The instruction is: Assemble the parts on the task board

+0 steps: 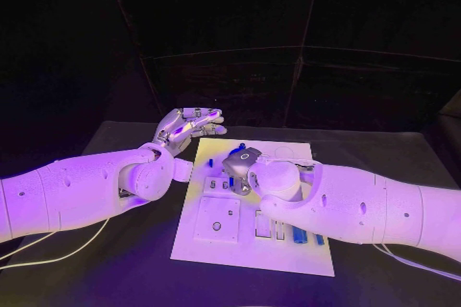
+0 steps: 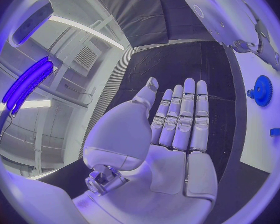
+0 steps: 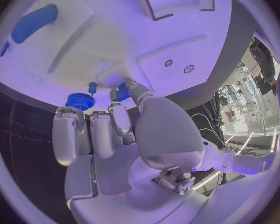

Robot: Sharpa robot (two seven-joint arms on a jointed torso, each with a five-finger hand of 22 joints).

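Right wrist view: right hand (image 3: 115, 129) pinches a small blue plastic part (image 3: 122, 91) against the white task board (image 3: 115, 35); in the head view, the open, empty left hand (image 1: 187, 127) waits beside the board.

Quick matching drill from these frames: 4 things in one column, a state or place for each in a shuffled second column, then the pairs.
1. left hand
2. right hand
3. blue gear
4. task board

A. white plate lying flat mid-table
B. sits on the board near the right hand's fingertips
C. open, holding nothing, beside the board's far left corner
D. over the board, pinching a small blue part

Pairs: 1-C, 2-D, 3-B, 4-A
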